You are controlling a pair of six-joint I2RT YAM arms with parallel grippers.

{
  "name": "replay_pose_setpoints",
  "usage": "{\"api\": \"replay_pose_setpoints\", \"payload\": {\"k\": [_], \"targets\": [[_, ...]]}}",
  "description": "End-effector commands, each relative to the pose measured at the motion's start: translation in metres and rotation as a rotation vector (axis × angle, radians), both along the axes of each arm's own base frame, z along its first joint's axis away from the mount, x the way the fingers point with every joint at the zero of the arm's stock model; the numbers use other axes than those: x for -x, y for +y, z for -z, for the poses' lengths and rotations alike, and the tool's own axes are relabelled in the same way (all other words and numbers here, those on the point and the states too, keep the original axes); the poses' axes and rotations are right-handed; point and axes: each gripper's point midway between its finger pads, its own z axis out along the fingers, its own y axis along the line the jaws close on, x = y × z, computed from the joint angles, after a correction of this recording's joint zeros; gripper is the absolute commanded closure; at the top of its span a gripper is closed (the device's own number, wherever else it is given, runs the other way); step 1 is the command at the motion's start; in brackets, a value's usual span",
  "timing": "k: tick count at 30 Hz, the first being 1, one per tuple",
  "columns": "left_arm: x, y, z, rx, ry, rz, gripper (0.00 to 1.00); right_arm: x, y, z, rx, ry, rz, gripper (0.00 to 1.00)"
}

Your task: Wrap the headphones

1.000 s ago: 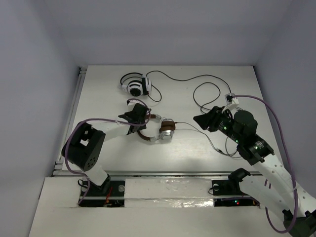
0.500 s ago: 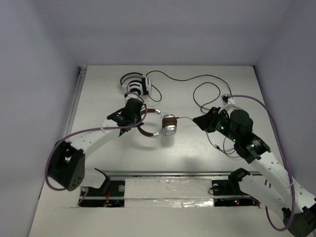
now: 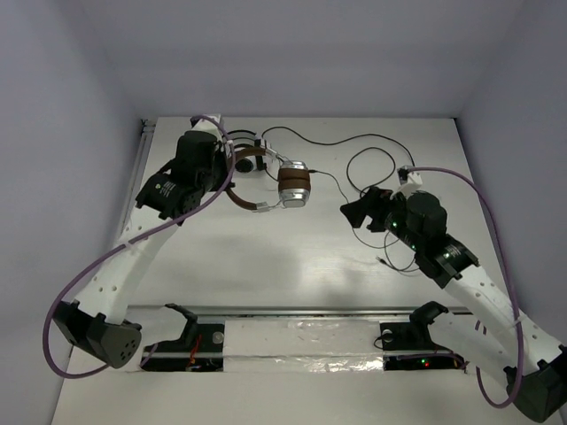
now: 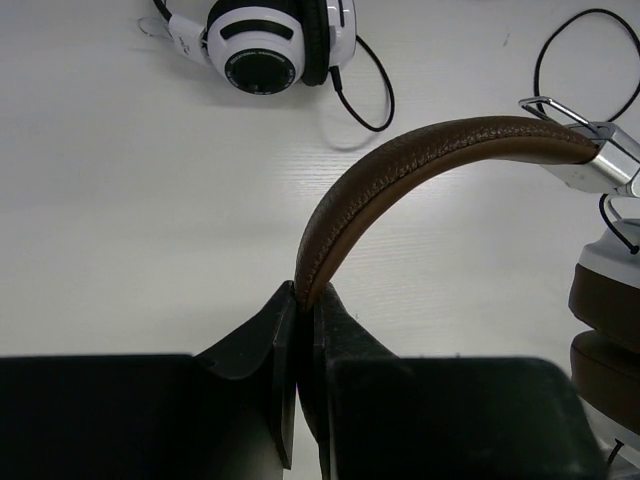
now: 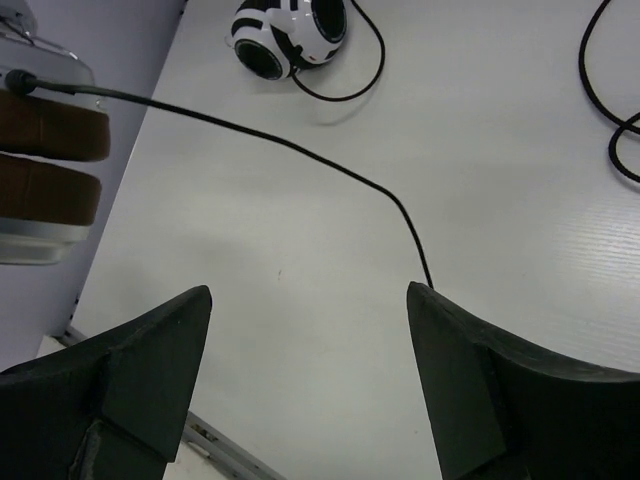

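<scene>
My left arm point(image 3: 133, 252) and right arm point(image 3: 478, 292): white link shells, black joint housings, a purple cable point(image 3: 57, 310) looping along each. Green LEDs point(image 3: 392, 227) on the right one. Left gripper point(image 4: 305, 300), right gripper point(image 5: 310, 300): matte black wedge fingers point(image 5: 150, 350).

white-and-black headphones point(image 4: 262, 50) cropped at top edge, brown headphones point(image 4: 440, 160) cropped at right edge, cable point(image 5: 250, 135) end in view below right hand point(image 5: 310, 300)

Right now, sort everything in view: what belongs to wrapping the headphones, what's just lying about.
Job: brown headphones, their thin dark cable, left hand shut on the headband, right hand open near the cable.
Lying about: white-and-black headphones, their black cable.
</scene>
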Motion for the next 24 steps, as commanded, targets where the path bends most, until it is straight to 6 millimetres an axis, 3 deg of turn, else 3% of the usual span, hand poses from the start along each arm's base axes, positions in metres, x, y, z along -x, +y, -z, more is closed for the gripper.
{"api": "replay_pose_setpoints", "payload": {"k": [1,7,11,14,17,24], "targets": [[0.001,0.002,-0.033,0.030,-0.049,0.050,1.00,-0.013,-0.011,-0.018,-0.018,-0.093,0.084,0.16],[0.003,0.008,-0.059,0.086,-0.090,0.082,1.00,-0.025,-0.005,0.011,0.024,-0.039,0.085,0.18],[0.005,0.012,-0.088,0.107,-0.143,0.089,1.00,-0.029,-0.007,0.015,0.036,-0.047,0.098,0.20],[0.005,0.012,-0.096,0.122,-0.154,0.099,1.00,-0.030,-0.001,0.017,0.018,-0.064,0.073,0.21],[0.007,0.004,-0.102,0.155,-0.164,0.136,1.00,-0.031,0.001,0.032,0.030,-0.046,0.064,0.22],[0.009,-0.002,-0.115,0.193,-0.186,0.168,1.00,-0.037,0.007,0.026,0.022,-0.078,0.048,0.27]]}}
